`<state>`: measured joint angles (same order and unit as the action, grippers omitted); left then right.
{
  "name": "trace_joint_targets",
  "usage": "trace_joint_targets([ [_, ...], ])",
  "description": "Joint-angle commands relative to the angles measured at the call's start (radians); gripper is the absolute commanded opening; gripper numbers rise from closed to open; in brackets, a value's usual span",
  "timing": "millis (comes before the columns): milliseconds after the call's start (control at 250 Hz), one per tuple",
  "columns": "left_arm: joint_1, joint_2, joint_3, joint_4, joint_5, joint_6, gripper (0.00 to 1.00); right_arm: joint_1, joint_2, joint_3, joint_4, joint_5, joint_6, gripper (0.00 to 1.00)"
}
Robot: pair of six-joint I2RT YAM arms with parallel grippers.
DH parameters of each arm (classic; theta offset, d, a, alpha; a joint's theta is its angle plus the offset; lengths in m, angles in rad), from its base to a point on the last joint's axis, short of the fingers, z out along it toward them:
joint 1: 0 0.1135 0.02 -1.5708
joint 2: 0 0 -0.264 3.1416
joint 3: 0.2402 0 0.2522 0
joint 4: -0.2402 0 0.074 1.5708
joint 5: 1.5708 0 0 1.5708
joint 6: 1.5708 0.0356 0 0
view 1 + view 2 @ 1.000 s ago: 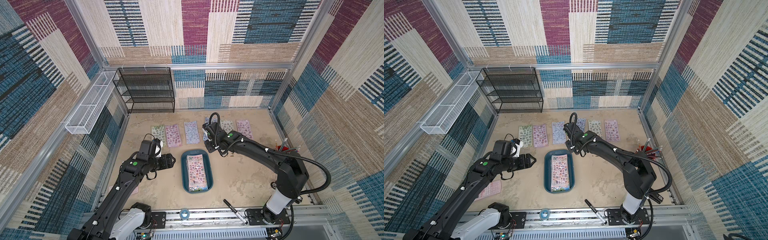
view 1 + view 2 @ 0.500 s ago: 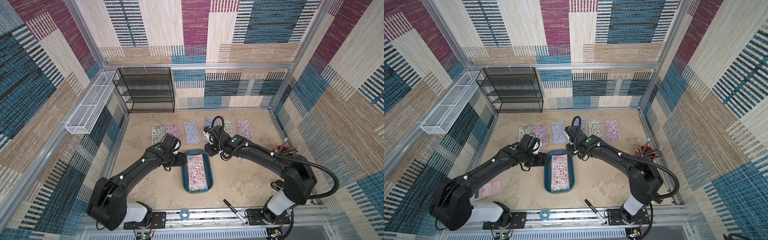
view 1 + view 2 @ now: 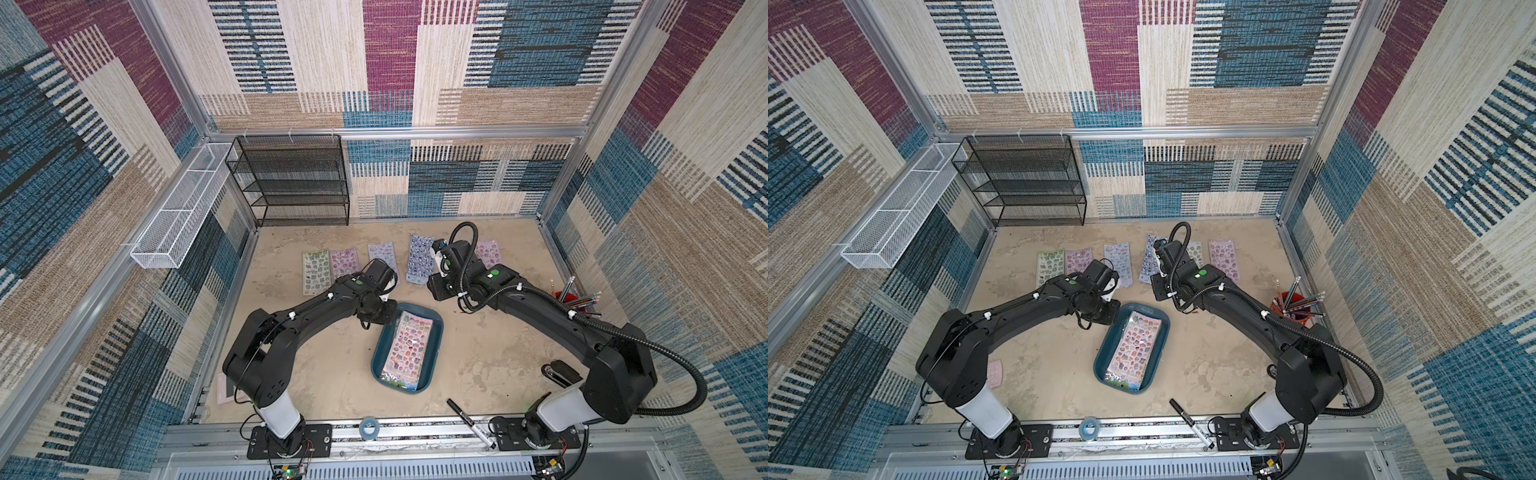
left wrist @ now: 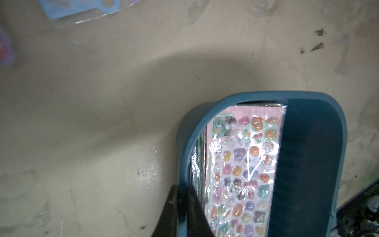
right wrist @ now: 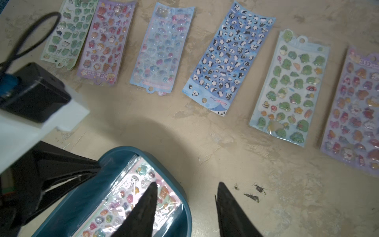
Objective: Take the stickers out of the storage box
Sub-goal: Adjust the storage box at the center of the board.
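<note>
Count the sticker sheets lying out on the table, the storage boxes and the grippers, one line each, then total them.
Sticker sheets on the table: 6
Storage box: 1
Grippers: 2 (left gripper, right gripper)
Total: 9

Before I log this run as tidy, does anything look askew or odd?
The storage box sits skewed to the table edge, left gripper pinching its rim; the blue penguin sheet lies crooked in its row.

Shallow dark-teal plastic storage box (image 3: 378, 361), angled, holds stacked glossy cartoon stickers (image 3: 409, 347); six more sheets (image 5: 227, 55) lie flat in a row beyond it.
</note>
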<state>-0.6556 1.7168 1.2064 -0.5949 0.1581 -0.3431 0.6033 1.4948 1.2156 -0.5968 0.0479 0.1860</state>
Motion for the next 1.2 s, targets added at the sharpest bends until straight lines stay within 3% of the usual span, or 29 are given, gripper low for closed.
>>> trace_joint_targets([
  [0, -0.037, 0.05, 0.062, -0.023, 0.048, 0.059, 0.11, -0.022, -0.029, -0.013, 0.008, -0.028, 0.019, 0.49],
  [68, -0.065, 0.075, 0.096, -0.03, 0.055, 0.085, 0.15, -0.033, -0.047, -0.029, 0.008, -0.03, 0.017, 0.5],
  [216, -0.087, 0.076, 0.156, -0.067, 0.057, 0.088, 0.36, -0.051, -0.05, -0.071, 0.011, -0.038, 0.012, 0.51],
  [328, -0.085, -0.014, 0.148, -0.074, 0.03, 0.081, 0.47, -0.051, -0.038, -0.091, 0.019, -0.085, 0.0, 0.49],
  [448, -0.084, -0.151, 0.104, -0.124, -0.054, 0.058, 0.53, -0.036, -0.074, -0.12, 0.07, -0.214, -0.058, 0.39],
  [500, -0.078, -0.22, 0.06, -0.141, -0.099, 0.042, 0.54, -0.005, -0.096, -0.142, 0.095, -0.264, -0.088, 0.36],
  [592, -0.042, -0.345, -0.048, -0.149, -0.164, -0.018, 0.52, 0.073, -0.095, -0.161, 0.075, -0.227, -0.133, 0.29],
  [856, 0.194, -0.695, -0.316, -0.139, -0.138, -0.176, 0.47, 0.308, 0.004, -0.223, 0.091, -0.301, -0.148, 0.01],
  [1000, 0.301, -0.795, -0.346, -0.142, -0.1, -0.187, 0.49, 0.392, 0.081, -0.214, 0.17, -0.358, -0.14, 0.0],
  [1196, 0.352, -0.774, -0.34, -0.159, -0.042, -0.182, 0.49, 0.414, 0.231, -0.107, 0.239, -0.372, -0.124, 0.0],
])
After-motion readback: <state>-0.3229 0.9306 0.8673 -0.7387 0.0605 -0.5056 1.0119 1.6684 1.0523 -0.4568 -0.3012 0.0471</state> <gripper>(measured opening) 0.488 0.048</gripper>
